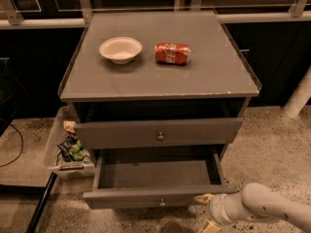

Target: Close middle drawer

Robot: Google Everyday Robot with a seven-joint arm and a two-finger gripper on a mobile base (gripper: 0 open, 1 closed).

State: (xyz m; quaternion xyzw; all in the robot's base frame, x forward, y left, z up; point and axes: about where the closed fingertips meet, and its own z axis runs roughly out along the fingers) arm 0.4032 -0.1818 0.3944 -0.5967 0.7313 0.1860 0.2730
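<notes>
Pulled far out of the grey wooden cabinet (218, 76): grey wooden middle drawer (126, 198), small brass knob at centre. Just beside its front's right end, pale two-finger gripper (206, 211), fingers spread apart, holding nothing.

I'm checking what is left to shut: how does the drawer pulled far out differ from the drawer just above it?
The middle drawer is pulled far out, its grey floor showing; the upper drawer is out only slightly, its inside dark. The hand, open, sits by the middle drawer's right front corner, well below the upper drawer. Both are grey with one small central knob.
</notes>
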